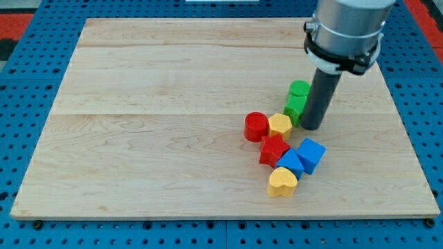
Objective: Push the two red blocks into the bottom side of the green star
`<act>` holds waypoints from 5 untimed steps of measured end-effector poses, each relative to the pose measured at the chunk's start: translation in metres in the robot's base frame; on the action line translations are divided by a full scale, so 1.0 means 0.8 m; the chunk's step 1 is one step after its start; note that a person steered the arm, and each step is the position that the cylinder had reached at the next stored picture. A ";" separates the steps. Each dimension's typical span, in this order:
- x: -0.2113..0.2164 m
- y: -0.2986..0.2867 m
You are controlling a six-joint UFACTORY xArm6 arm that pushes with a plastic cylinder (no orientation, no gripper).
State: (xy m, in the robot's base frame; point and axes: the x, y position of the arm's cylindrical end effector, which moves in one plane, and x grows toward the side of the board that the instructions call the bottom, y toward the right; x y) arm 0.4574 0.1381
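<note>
Toward the right edge of the board, slightly below its middle, our tip (311, 127) rests on the wood just to the view's right of the green block (297, 101), close enough that we cannot tell whether rod and block touch. We carry no gripper, so there is nothing to open, close or hold; the rod only pushes. The green block's shape is hard to read from here, though the task calls it a star. Just below and to its left sits a small yellow block (280, 124), touching or nearly touching it, and beside that, further to the view's left, the red cylinder (256, 126). Below the yellow one lies the red star-like block (274, 149), and next to it, toward the bottom right corner, a blue block (288, 162), a blue cube (311, 154) and a yellow heart (282, 182), all huddled together. The wooden board (138, 104) holds nothing else toward its left edge. We judge the task barely begun: both reds are near the green block's lower side but not against it, and the yellow block stands in between. Next we would need to travel round the cluster to the reds' far side, below and to the view's left, and push up and rightward, minding the yellow block and not knocking the green one away.
</note>
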 end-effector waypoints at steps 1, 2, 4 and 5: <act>-0.053 -0.011; -0.100 -0.028; 0.053 0.098; 0.151 0.130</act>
State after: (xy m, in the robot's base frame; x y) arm 0.5786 0.2424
